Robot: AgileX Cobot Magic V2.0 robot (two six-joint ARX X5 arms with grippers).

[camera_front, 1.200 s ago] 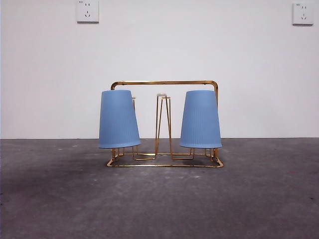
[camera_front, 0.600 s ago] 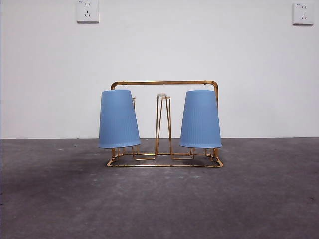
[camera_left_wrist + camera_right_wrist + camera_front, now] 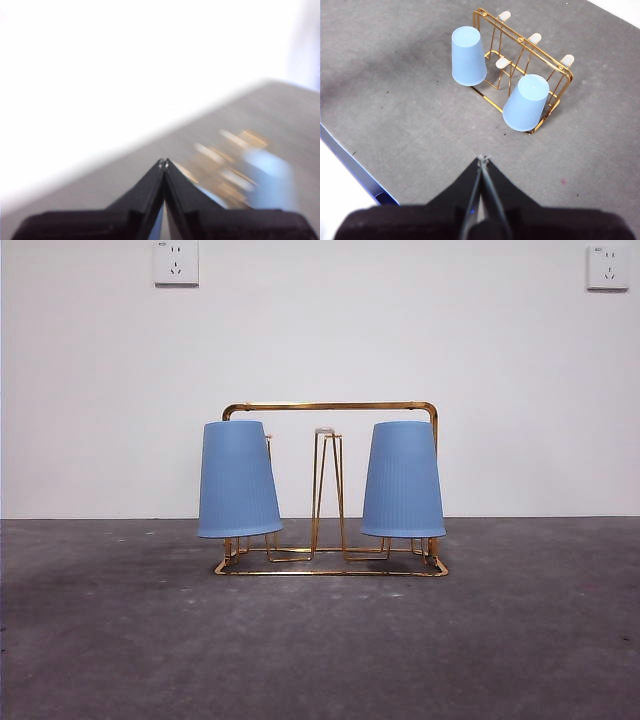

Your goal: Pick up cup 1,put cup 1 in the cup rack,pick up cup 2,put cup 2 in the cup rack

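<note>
The gold wire cup rack [image 3: 330,407] stands mid-table. Two blue ribbed cups hang upside down on its pegs: one on the left [image 3: 238,480], one on the right [image 3: 402,480]. The right wrist view shows the rack [image 3: 555,65] from above with both cups [image 3: 468,56] [image 3: 526,102] on it and several pegs bare. My right gripper [image 3: 483,159] is shut and empty, high above the table and apart from the rack. My left gripper [image 3: 163,161] is shut and empty; its view is blurred, with the rack [image 3: 235,150] and a cup [image 3: 267,177] beyond it. Neither arm shows in the front view.
The grey table [image 3: 320,640] runs to a white wall with two sockets [image 3: 176,262] [image 3: 607,267]. The table's edge [image 3: 350,157] shows in the right wrist view, near the gripper.
</note>
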